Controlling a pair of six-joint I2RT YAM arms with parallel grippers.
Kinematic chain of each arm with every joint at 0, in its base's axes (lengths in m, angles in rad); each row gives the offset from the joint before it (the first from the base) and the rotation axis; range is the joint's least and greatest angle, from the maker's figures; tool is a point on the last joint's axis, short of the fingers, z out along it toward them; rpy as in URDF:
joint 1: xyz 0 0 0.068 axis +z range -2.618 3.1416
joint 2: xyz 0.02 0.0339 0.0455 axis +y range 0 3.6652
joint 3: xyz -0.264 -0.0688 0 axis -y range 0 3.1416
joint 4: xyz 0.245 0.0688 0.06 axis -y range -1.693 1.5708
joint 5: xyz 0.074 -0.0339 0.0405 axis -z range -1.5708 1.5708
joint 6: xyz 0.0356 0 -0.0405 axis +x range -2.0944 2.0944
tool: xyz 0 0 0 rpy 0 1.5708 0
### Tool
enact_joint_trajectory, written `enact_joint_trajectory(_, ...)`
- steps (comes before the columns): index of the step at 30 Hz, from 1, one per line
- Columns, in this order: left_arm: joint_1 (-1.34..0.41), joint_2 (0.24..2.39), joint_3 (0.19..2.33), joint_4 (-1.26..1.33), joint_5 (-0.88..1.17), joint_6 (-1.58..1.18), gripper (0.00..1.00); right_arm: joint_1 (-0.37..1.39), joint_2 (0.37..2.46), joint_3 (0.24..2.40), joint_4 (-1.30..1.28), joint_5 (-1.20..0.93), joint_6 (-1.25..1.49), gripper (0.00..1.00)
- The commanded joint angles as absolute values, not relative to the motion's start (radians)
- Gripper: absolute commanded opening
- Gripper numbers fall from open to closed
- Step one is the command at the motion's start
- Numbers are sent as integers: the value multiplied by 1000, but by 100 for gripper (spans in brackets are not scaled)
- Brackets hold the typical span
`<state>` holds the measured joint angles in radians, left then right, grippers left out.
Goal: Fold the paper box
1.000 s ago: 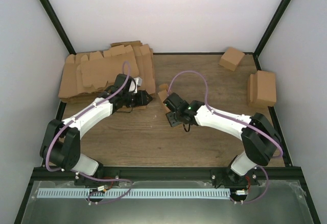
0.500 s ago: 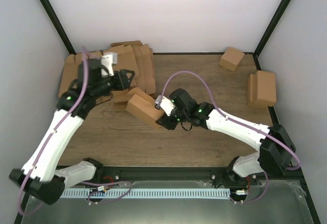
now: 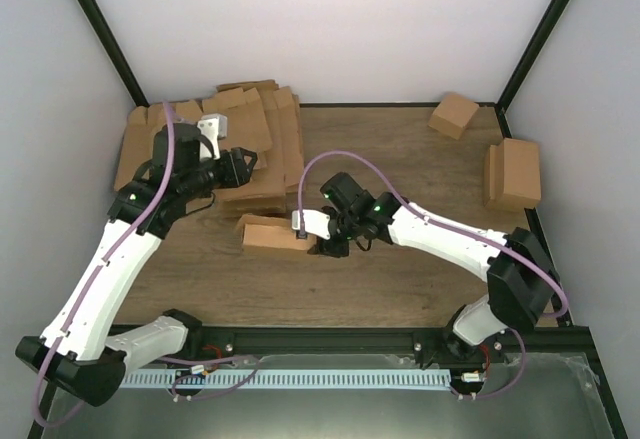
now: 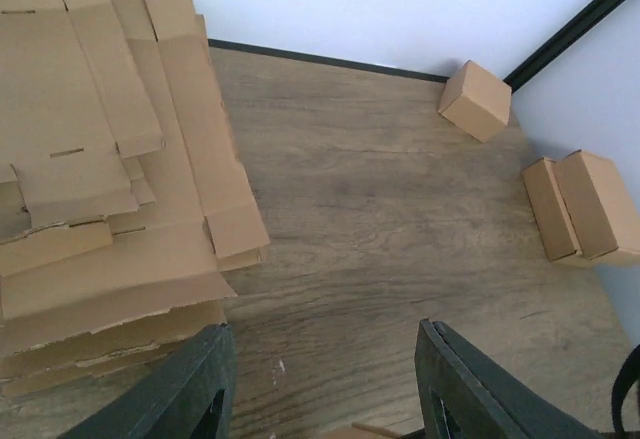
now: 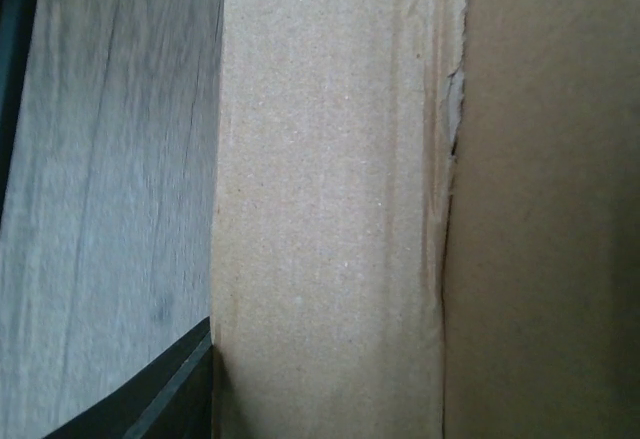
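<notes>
The paper box [image 3: 268, 235] is a brown, partly folded, shallow box held over the wooden table near the middle. My right gripper [image 3: 320, 239] is at its right end and closed on it. In the right wrist view the cardboard [image 5: 330, 209] fills most of the frame, one dark finger [image 5: 160, 399] presses against its left edge, and the other finger is hidden. My left gripper [image 3: 243, 162] is raised over the edge of the pile of blanks, apart from the box. In the left wrist view it [image 4: 320, 384] is open and empty above bare table.
A pile of flat brown blanks [image 3: 200, 144] lies at the back left, also in the left wrist view [image 4: 100, 159]. A small cube-like box [image 3: 453, 115] sits at the back right. Folded boxes [image 3: 513, 173] stand by the right wall.
The right gripper has raised the box a little and turned it from a slanted pose to straight across the table, slightly nearer. The left arm rose from the table to the pile and has barely moved since.
</notes>
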<state>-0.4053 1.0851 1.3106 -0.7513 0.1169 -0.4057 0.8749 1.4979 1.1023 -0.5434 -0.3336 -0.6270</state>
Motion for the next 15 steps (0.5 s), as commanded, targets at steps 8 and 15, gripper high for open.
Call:
enact_joint_trajectory(8, -402, 1068, 1246, -717, 151, -398, 52, 880, 1553, 1103, -558, -273, -808, 51)
enact_joint_trajectory(15, -402, 1079, 1191, -673, 197, -416, 52, 845, 1546, 1101, -607, -173, -873, 58)
